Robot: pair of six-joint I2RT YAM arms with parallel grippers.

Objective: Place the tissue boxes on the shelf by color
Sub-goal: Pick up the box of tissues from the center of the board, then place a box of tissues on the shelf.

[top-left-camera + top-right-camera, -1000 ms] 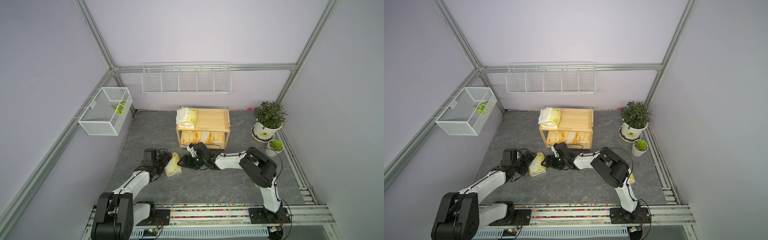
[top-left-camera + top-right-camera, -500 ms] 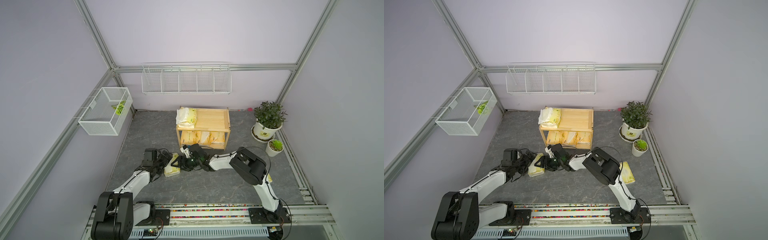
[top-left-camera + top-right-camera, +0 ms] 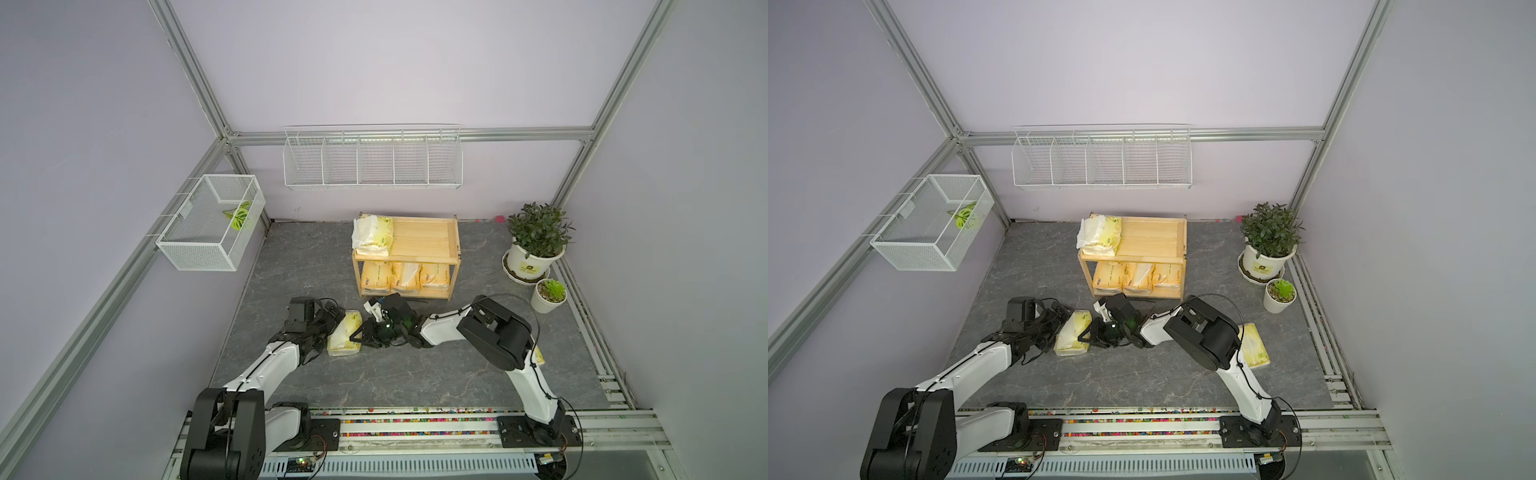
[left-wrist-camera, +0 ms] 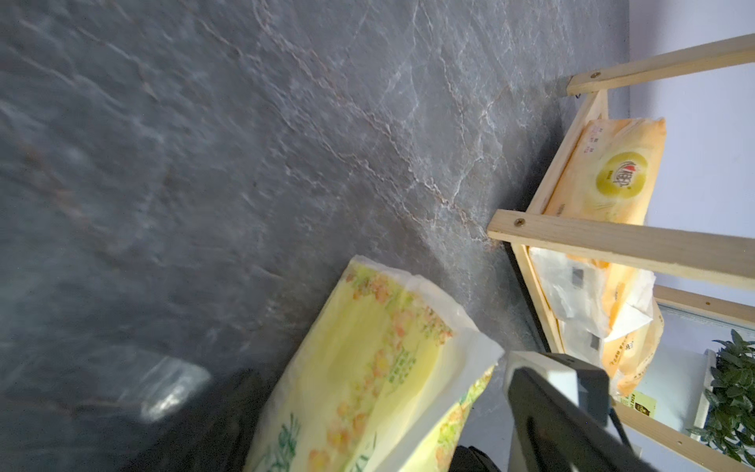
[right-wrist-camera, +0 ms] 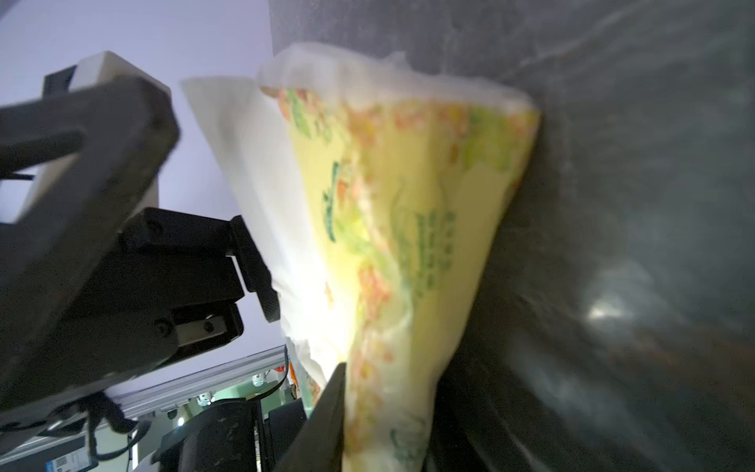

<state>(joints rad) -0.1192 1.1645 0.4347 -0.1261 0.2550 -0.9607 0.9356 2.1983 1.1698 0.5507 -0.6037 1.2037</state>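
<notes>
Four of six tissue packs are on the wooden shelf [image 3: 455, 243]: three orange packs [image 3: 405, 276] below, one pale green pack [image 3: 374, 235] on top. Two wait on the desk [image 3: 415, 382]: the spare pack [image 3: 1256, 349] beside the right arm, and the middle pack [image 3: 344, 338] between the released left end effector [image 3: 328, 330] and the clenched right end effector [image 3: 358, 334] (a real pinch is unclear).

Lilac walls [image 3: 374, 62], grey marbled floor [image 3: 415, 374], white wire rack [image 3: 372, 162], potted plants [image 3: 536, 237].

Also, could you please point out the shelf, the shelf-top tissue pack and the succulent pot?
shelf [image 3: 424, 241]: a top view, bare slats.
shelf-top tissue pack [image 3: 365, 232]: a top view, white tissue.
succulent pot [image 3: 544, 305]: a top view, pot wall.
</notes>
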